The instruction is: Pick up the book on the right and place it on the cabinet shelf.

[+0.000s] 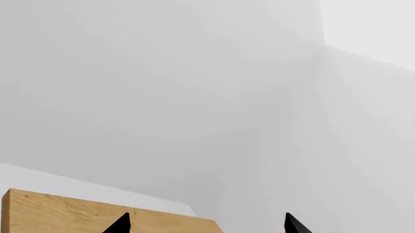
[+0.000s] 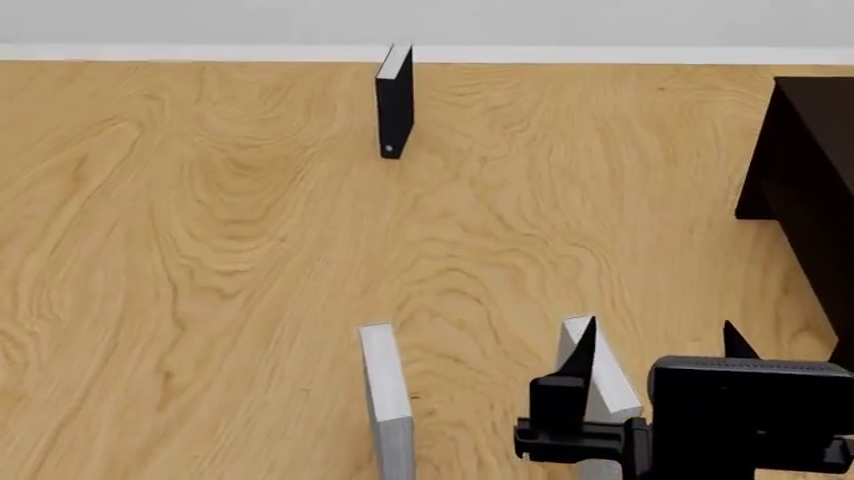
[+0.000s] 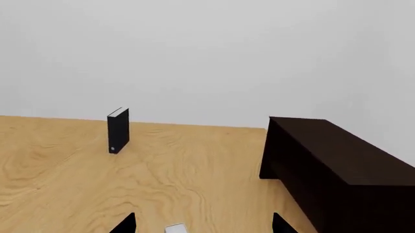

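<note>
Grey and fairly thick, the book (image 2: 603,372) stands upright on the wooden surface (image 2: 200,250) at the near right of the head view, and the right gripper (image 2: 654,350) sits over it with its fingers (image 2: 582,345) spread apart, one tip clear of the book's left side and the other well to its right, apparently lined up to straddle the cover before closing; nothing is held. Just left stands a thinner grey book (image 2: 384,400), close enough that a sideways drift could tip it. Off to the right, the dark cabinet shelf (image 2: 807,160) rests on the same surface, with bare wood between it and the book. Farthest back, a black book (image 2: 394,100) stands alone near the wall, out of the way. On the left wrist view, the left gripper (image 1: 207,224) shows open tips aimed at a blank wall, idle
</note>
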